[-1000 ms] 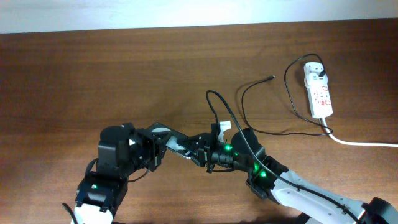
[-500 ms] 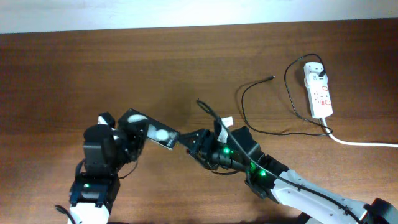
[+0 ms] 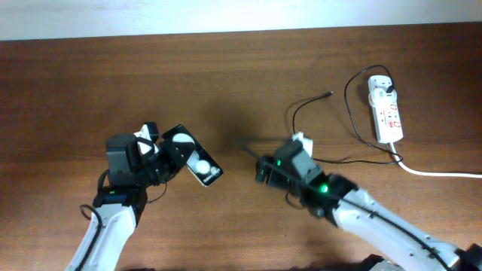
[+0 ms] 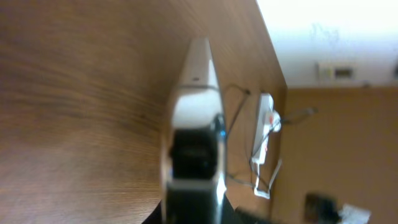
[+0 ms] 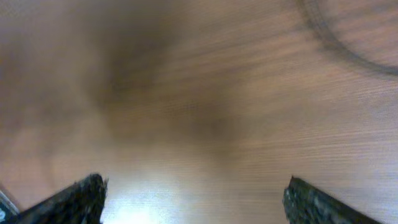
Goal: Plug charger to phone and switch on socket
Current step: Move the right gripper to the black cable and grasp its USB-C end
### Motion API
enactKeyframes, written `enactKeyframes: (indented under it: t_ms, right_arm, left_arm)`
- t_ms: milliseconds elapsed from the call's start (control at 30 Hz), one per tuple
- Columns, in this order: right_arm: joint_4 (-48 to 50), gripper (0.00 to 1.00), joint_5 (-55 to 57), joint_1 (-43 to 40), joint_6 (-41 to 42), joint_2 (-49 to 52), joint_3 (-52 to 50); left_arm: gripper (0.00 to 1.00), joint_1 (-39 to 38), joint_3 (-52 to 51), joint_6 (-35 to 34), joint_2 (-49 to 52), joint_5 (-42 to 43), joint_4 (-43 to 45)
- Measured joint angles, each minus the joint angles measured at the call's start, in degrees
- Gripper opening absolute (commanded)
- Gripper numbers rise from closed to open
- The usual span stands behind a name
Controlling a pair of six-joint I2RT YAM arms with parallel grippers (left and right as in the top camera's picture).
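Observation:
My left gripper (image 3: 164,153) is shut on the near end of the phone (image 3: 194,156), a black slab with two white glare spots held tilted above the table. In the left wrist view the phone (image 4: 196,93) stands edge-on between the jaws of the left gripper (image 4: 194,199). My right gripper (image 3: 261,167) stands open to the right of the phone with nothing in it; the right wrist view shows only bare wood between its fingertips (image 5: 81,199). The charger cable (image 3: 295,124) lies curled on the table, its connector tip (image 3: 329,94) far from the phone. Its black plug (image 3: 385,85) sits in the white socket (image 3: 387,117).
A thick white cord (image 3: 437,172) runs from the socket off the right edge. Both arms reach in from the table's front edge. The socket (image 4: 264,124) and cable also show far off in the left wrist view.
The right gripper has opened and drawn back to the right, away from the phone. The left arm has swung left with the phone still held.

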Motion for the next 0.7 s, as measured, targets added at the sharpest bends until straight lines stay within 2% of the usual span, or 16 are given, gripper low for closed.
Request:
enactKeyframes:
  t_ms: [200,367,467,567,700]
  right_arm:
    - [-17.33,0.89,4.24,-13.70,-5.42,1.31,17.49]
    - [-24.74,0.85,6.43,-21.59,-10.62,17.31,33.62]
    - [-23.65,0.70,7.48,-21.99,-13.18,32.04,44.06]
    - [-18.60,0.69,9.33,-21.99,-13.60,41.03,48.11]
    - [-12.48,0.66,12.55,-21.99,-13.68,47.89,48.15]
  left_arm:
    - [0.00,0.07,0.07,8.39,2.05,10.71,-1.97]
    - [0.00,0.07,0.13,9.31,2.10,12.02,-4.24]
    - [0.00,0.07,0.17,9.31,2.19,12.33,-5.46]
    - [0.00,0.07,0.17,9.31,2.19,12.44,-5.57]
    - [0.00,0.07,0.20,9.31,2.19,12.41,-5.60]
